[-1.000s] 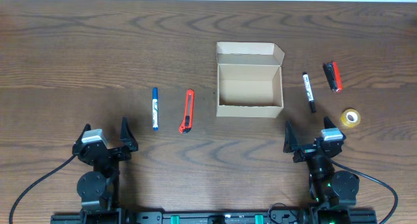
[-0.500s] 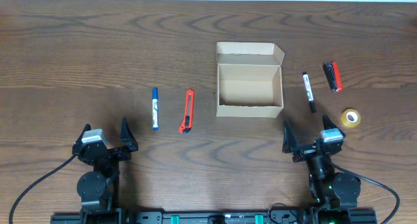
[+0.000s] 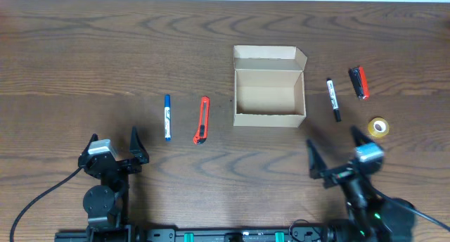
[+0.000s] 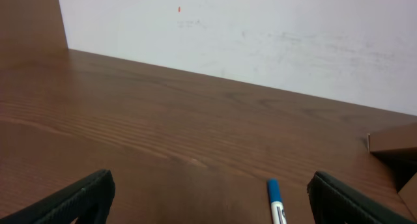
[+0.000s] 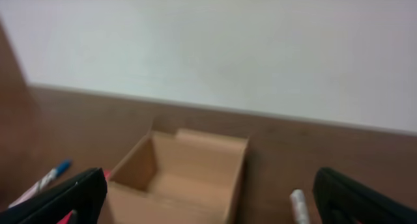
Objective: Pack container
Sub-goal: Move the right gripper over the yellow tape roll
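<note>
**A:** What's closest to the arms?

**B:** Both grippers are hanging over the near edge of the dark, grainy wooden table [image 3: 70,59]. The left gripper [image 3: 114,140] is spreading its black fingers wide with nothing between them. The right gripper [image 3: 335,145] is doing likewise.

**A:** And past them?

**B:** A slim blue marker [image 3: 167,117] and a flat red utility knife [image 3: 202,120] are lying side by side ahead of the left gripper. A small yellow tape roll [image 3: 379,127] is lying near the right one.

**A:** Where's the container?

**B:** The container [image 3: 269,119], matte tan cardboard and boxy, is sitting mid-table with its flap lid hinged back on the far side. A black marker [image 3: 333,99] is lying to its right. A red-and-black tool [image 3: 359,82] is lying beyond that.
</note>
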You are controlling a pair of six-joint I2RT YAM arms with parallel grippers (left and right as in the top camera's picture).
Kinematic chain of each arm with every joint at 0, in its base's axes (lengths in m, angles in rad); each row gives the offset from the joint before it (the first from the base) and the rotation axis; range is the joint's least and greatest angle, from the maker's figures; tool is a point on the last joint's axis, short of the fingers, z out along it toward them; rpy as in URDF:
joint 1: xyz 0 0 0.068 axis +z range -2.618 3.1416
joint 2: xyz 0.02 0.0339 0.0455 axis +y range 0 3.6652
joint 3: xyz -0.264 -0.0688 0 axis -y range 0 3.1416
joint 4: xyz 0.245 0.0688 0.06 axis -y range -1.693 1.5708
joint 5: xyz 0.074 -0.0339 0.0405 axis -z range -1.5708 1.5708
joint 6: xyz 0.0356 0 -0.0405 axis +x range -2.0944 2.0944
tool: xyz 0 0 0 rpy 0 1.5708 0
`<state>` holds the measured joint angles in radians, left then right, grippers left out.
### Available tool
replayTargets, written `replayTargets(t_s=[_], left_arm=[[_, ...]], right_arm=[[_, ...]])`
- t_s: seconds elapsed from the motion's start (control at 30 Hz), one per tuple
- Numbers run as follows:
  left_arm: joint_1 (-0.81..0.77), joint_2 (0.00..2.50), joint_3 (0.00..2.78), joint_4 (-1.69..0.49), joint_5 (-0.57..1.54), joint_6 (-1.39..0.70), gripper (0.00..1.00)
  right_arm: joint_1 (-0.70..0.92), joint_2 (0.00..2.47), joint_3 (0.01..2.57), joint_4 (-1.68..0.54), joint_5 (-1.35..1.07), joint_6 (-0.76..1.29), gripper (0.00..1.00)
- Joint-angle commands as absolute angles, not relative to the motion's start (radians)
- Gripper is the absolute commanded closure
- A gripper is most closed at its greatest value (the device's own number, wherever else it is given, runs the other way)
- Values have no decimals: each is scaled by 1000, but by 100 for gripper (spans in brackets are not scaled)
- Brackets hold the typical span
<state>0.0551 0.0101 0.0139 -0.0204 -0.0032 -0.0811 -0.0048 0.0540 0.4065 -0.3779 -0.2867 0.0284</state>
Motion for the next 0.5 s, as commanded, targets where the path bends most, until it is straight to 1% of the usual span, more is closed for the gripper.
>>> replayTargets(t_s=[0.0,0.1,0.23,0.37,0.47], left_arm=[[52,4,5,-75,-26,-74,5],[52,4,5,-75,-26,-74,5],[52,4,5,-75,-26,-74,4],[52,4,5,-75,-26,-74,5],[52,4,5,-75,-26,-74,5]], right_arm=[[1,155,603,-498,-122,9,1],[1,281,783,-653,-61,54,1],[1,495,1050,-920,43,97,1],[1,718,1326,-1197,128,100,1],[1,855,1512,-1367,138,96,1]])
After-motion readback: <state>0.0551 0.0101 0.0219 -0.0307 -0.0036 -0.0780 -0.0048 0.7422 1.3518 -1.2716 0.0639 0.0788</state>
